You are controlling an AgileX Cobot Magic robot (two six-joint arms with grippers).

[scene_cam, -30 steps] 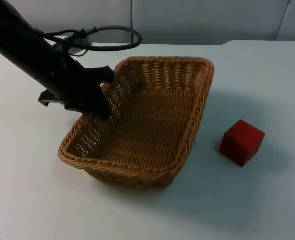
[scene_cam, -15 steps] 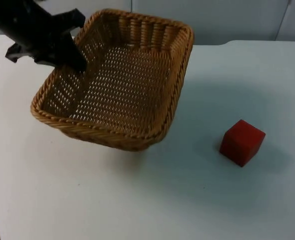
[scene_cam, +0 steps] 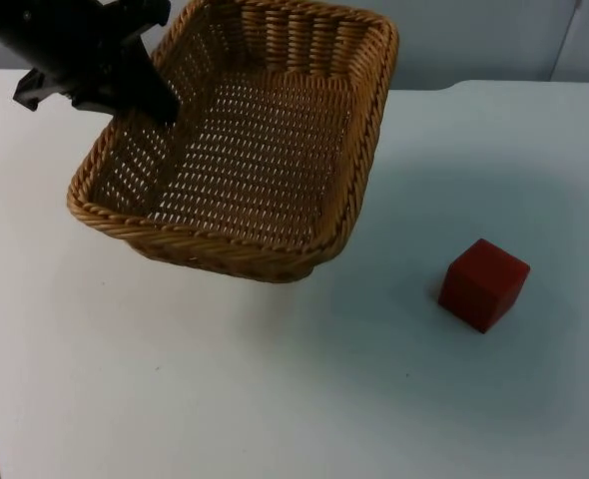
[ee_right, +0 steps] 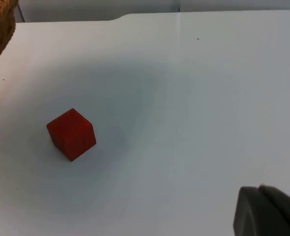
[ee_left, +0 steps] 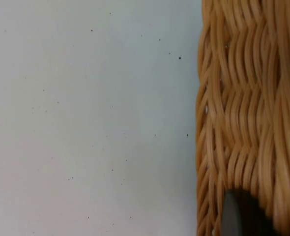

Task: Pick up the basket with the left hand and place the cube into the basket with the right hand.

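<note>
Basket (scene_cam: 240,150), woven wicker, tilted, lifted off the white table (scene_cam: 275,399), left gripper (scene_cam: 140,85) pinching its rim at about 10 o'clock. Red cube (scene_cam: 483,284) on table at basket's 4 o'clock, well apart. Right gripper (ee_right: 268,211) away from cube, waiting; finger state can't tell.

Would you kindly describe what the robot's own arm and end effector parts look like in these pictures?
The left end effector and the arm behind it are matte black, blocky and angular, with no markings to be seen. Its fingertip is a dark, rounded, smooth pad. The right end effector's fingertip is likewise black, with a rounded block shape and a slight sheen.
</note>
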